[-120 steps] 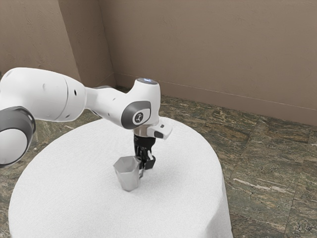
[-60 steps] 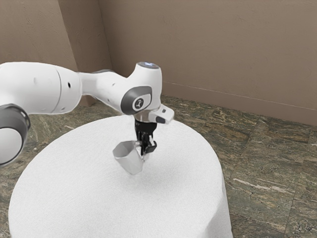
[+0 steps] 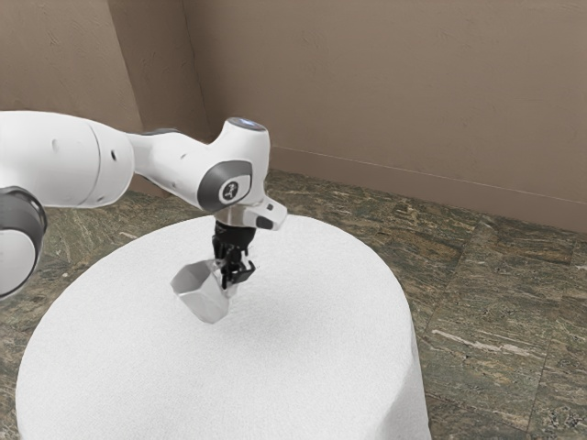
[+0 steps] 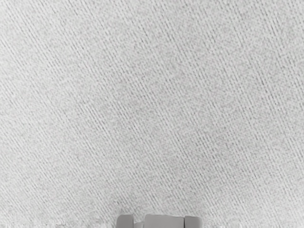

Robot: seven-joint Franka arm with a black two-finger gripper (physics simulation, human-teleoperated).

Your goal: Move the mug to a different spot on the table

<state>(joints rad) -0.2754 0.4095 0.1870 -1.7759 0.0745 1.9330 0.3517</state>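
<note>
Gripping the grey mug [image 3: 204, 293] by its rim with the black gripper [image 3: 231, 272]. Holding it tilted above the round white table [image 3: 321, 357]

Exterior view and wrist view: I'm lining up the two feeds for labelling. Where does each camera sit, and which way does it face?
Exterior view: sits beside the arm, above table height, looking down across the round white table toward the wall and floor; the arm enters from the view's left, its gripper shut on the tilted mug.
Wrist view: sits on the hand, looking down at the table; a grey shape under the hand is probably the mug.
Shared: the white tabletop, and probably the mug.
</note>
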